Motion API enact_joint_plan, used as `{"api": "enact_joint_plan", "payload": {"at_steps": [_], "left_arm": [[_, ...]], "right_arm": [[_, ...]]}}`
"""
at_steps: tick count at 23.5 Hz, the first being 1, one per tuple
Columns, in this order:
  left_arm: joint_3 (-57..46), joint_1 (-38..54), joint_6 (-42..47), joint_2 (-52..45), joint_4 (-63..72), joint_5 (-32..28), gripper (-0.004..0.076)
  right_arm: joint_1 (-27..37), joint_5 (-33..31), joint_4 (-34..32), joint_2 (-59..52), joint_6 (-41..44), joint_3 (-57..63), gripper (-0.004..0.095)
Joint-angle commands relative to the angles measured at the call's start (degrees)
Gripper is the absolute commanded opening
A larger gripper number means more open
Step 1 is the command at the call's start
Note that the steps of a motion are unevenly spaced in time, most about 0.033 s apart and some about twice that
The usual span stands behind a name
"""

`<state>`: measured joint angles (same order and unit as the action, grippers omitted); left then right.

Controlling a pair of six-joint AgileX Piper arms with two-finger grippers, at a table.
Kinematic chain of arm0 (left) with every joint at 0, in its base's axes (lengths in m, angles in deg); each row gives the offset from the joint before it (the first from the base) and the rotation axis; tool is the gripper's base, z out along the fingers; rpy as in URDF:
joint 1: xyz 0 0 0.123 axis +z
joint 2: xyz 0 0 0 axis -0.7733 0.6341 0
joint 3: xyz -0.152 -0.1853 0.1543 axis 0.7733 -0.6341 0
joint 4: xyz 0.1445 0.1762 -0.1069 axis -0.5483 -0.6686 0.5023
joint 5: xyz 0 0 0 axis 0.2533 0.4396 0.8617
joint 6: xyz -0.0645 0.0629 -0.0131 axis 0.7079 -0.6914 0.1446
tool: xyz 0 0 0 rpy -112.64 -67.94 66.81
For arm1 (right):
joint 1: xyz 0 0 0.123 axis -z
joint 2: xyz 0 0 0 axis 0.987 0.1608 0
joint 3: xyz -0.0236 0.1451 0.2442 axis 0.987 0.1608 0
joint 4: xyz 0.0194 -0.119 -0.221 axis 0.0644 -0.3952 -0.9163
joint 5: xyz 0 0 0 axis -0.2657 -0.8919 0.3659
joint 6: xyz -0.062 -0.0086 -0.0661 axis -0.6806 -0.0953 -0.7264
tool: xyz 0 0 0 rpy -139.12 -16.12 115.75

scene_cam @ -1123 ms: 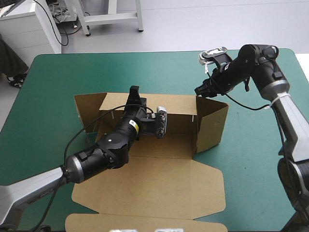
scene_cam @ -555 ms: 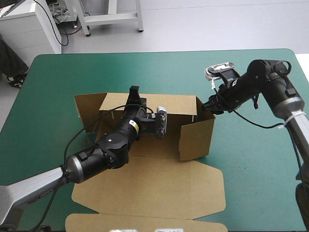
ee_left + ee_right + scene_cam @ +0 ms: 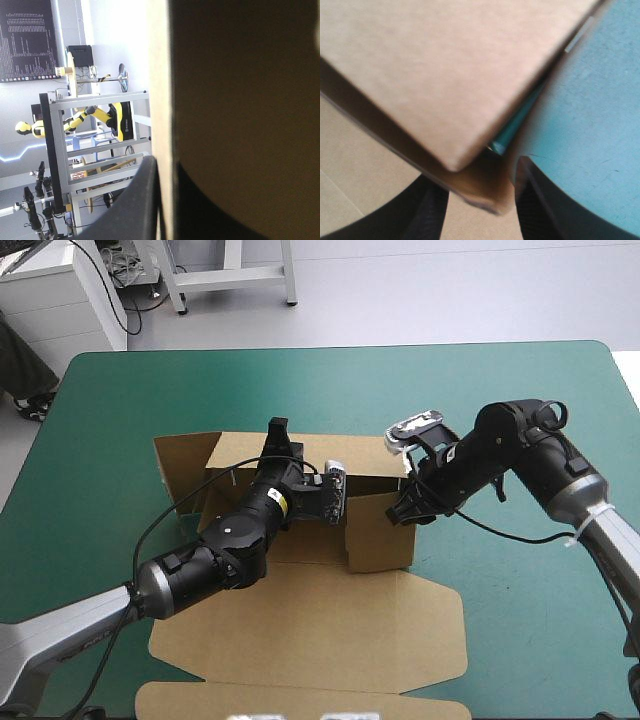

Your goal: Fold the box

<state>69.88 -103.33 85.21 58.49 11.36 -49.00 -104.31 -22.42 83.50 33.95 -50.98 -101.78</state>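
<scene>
The brown box lies mid-table with its lid flat toward the near edge and its back wall raised. My left gripper reaches across the base and is shut on the back wall's top edge; in the left wrist view the board runs between its fingers. My right gripper is at the upper corner of the right side flap, which stands swung inward over the base. A board corner sits between the right gripper's fingers, which are still partly open.
The box's left wall leans outward at the far left of the sheet. The teal-green cover shows around the box on all sides, widest toward the far edge and to the right.
My right gripper has moved left and toward the near edge, swinging the right side flap inward over the box's base. The left arm has stayed put.
</scene>
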Motion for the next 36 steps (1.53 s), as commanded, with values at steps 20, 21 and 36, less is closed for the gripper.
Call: {"api": "enact_joint_plan", "payload": {"at_steps": [20, 21, 36], "left_arm": [[0.74, -0.59, 0.75, -1.13, 1.45, -2.72, -0.0008], [0.74, -0.59, 0.75, -1.13, 1.45, -2.72, -0.0008], [0.74, -0.59, 0.78, -1.13, 0.76, -3.25, -0.0008]], "right_arm": [[-11.41, 34.65, -14.67, -7.64, 25.97, 13.82, 0.0335], [-12.02, 34.65, -17.44, -7.64, 29.78, 13.82, 0.0305], [-15.21, 35.80, -35.21, -6.89, 48.00, 15.07, 0.0268]]}}
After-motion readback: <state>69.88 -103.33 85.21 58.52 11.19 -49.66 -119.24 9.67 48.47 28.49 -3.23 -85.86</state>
